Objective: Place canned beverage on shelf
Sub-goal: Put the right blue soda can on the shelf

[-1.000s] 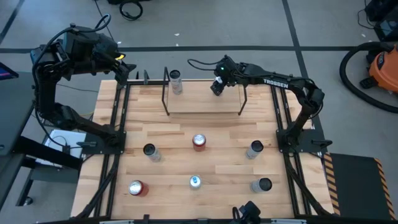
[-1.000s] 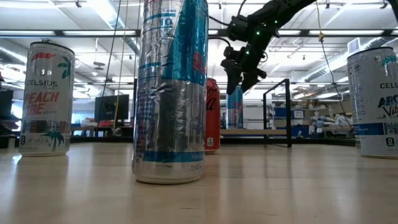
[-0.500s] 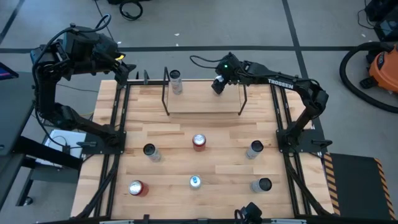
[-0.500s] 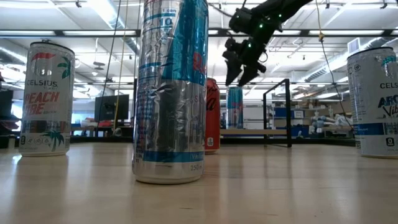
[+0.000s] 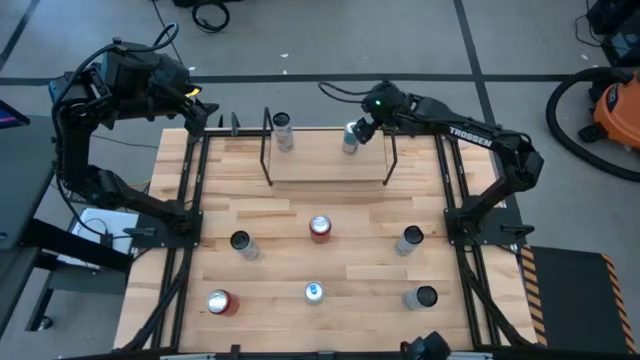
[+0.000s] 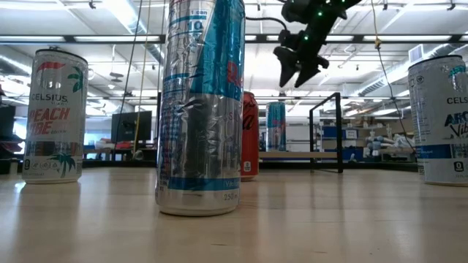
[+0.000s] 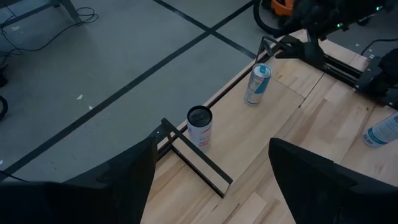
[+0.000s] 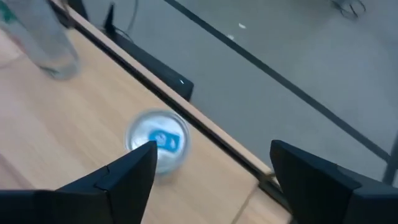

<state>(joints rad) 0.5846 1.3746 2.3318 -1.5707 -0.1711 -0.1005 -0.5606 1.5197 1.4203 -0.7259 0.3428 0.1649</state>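
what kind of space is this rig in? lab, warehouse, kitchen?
Most likely a robotics lab or workshop: grey concrete floor marked with dark tape lines, an orange shop vacuum beside the table, and, in the low view, ceiling strip lights over open workbenches.

The shelf stood at the table's far edge, a light wooden board between two thin black rod end frames. Two cans stood upright on it, well apart: a white can with a dark top near its left end, and a blue-and-silver can near its right end, free of any grip.
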